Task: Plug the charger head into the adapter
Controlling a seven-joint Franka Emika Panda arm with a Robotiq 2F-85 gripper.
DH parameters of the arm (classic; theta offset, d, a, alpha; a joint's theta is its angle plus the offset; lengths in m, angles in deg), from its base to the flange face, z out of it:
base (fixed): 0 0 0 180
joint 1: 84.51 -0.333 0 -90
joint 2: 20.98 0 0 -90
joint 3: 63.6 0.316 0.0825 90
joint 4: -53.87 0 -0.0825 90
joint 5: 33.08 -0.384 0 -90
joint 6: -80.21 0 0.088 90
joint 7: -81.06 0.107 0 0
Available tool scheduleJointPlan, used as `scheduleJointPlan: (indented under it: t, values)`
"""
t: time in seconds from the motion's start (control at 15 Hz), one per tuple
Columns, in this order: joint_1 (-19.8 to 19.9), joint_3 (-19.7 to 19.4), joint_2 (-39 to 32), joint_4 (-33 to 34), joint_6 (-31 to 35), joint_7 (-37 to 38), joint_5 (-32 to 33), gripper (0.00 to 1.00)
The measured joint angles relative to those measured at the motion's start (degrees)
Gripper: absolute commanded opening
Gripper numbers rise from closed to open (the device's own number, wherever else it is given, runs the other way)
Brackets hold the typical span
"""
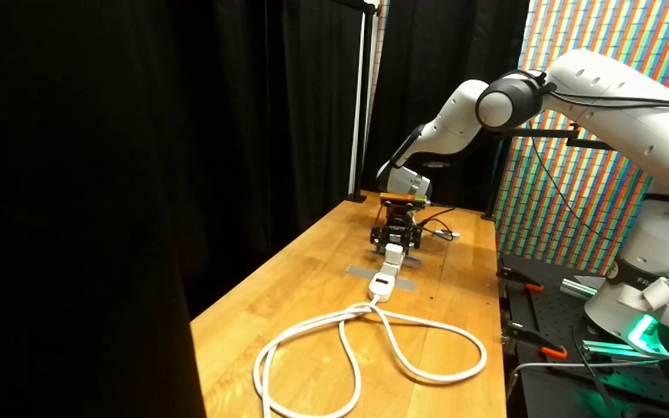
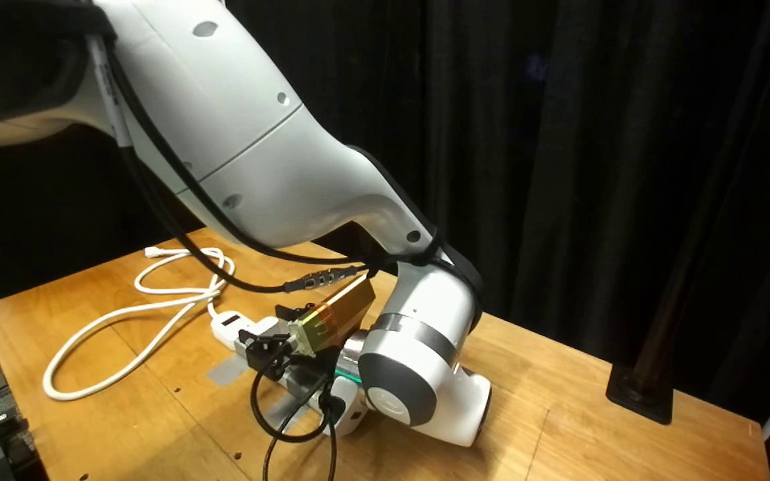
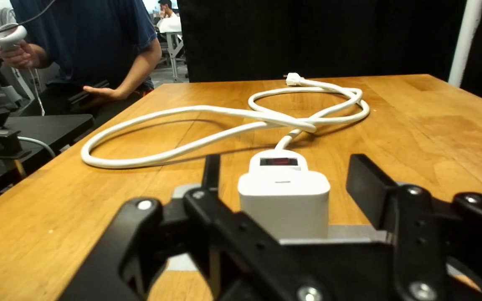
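The charger head (image 3: 283,205) is a small white block with a slot in its top. It stands upright on the adapter (image 1: 382,287), the white strip with a dark switch window and a white cable. The charger head also shows in both exterior views (image 1: 394,253) (image 2: 266,326). The adapter end shows beyond it in the wrist view (image 3: 278,159). My gripper (image 3: 285,171) is open, with one finger on each side of the charger head and a gap on both sides. The lower part of the charger head and its prongs are hidden, so how deep it sits cannot be told.
The white cable (image 1: 358,371) lies in loops on the wooden table (image 1: 288,290), ending in a plug (image 3: 294,79). Grey tape (image 1: 362,271) crosses at the adapter. Clamps (image 1: 535,287) hold the table's edge. A person (image 3: 86,50) sits beyond the table. Black curtains (image 2: 592,167) hang behind.
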Motion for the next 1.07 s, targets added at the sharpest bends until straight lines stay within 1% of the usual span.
scheduleJointPlan:
  t: [0.33, 0.47, 0.73, 0.87, 1.07]
  values:
    - [0.01, -0.15, 0.06, 0.01, 0.09, -0.50, 0.00, 1.00]
    - [-0.11, -0.70, 0.35, 0.02, 1.58, -1.19, 0.19, 1.00]
    - [-1.98, -3.69, 3.27, -0.42, 7.89, -1.46, 3.06, 1.00]
    - [-3.58, -5.17, 6.53, -1.48, 11.36, -1.14, 5.56, 1.00]
    - [-6.50, -6.36, 12.68, -4.19, 17.15, 0.10, 9.97, 1.00]
